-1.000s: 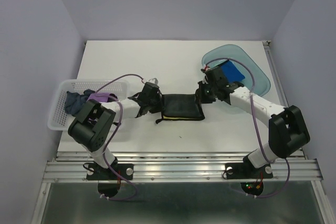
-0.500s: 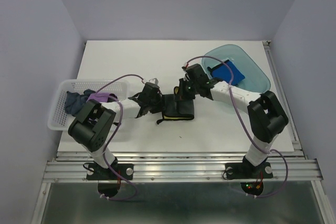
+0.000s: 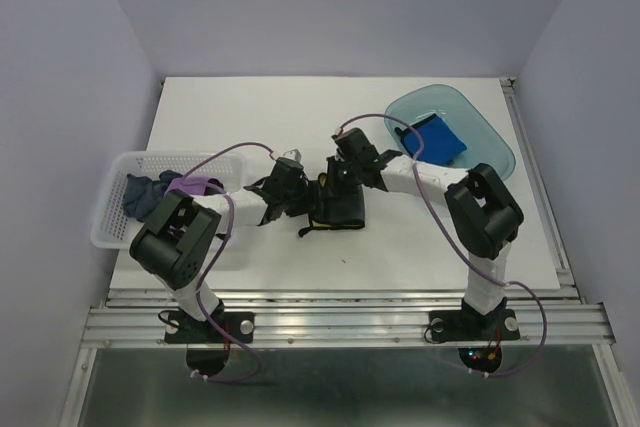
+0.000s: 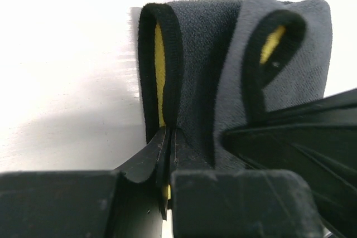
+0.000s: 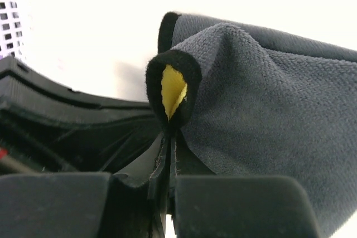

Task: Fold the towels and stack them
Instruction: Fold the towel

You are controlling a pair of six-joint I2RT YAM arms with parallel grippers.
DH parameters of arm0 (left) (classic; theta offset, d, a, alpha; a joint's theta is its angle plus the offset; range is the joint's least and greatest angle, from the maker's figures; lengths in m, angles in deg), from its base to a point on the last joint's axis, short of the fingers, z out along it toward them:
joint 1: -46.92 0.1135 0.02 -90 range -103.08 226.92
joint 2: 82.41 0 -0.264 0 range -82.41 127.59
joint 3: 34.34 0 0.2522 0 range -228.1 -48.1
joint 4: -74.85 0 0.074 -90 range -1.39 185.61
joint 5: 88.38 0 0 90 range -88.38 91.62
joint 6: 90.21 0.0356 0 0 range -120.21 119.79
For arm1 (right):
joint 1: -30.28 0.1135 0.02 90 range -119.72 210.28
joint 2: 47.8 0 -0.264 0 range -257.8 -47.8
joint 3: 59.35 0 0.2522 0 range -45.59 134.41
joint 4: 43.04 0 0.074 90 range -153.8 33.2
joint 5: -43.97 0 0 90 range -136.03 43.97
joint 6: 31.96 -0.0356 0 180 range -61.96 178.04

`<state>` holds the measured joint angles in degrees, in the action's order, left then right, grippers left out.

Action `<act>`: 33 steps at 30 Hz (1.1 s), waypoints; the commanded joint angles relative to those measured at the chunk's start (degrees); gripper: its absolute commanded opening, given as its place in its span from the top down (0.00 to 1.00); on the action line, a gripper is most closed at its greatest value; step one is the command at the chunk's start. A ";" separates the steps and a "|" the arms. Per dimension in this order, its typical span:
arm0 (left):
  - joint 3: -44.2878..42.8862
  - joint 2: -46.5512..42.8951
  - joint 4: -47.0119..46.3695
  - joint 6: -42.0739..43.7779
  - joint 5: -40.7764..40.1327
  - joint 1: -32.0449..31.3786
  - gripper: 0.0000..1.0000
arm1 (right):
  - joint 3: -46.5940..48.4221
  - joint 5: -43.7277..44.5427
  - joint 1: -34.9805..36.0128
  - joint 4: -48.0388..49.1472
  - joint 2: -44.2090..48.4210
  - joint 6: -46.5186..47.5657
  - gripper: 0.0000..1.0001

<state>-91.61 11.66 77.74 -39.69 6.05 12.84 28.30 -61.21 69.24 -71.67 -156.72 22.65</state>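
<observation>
In the middle of the table lies a dark towel with a black edge and a yellow inside. The left gripper is closed tight, pinching one fold of the dark towel. The right gripper is closed tight too, pinching another fold of it, close beside the left one. The cloth is bunched up between them. A blue towel lies in the tray on the right. A navy towel and a purple towel sit in the basket on the left
</observation>
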 commanded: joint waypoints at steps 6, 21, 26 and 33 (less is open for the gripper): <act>1.05 -2.39 -0.99 0.02 0.41 -0.63 0.92 | 3.90 2.17 0.94 4.41 -3.31 -2.22 0.97; 0.79 -9.51 4.19 -0.42 -3.99 -0.63 0.41 | 6.70 -0.64 1.03 2.31 -2.35 -0.46 0.45; 1.23 -12.93 5.34 -0.42 -5.30 -0.72 0.32 | 7.06 0.41 0.94 1.08 3.09 0.86 0.14; 0.53 -14.35 5.16 0.28 -6.10 -2.73 0.11 | 1.28 8.67 -1.86 -0.34 12.84 0.16 0.00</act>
<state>-90.16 -1.41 85.34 -40.24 0.73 11.74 31.91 -55.38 68.87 -73.24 -150.25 23.10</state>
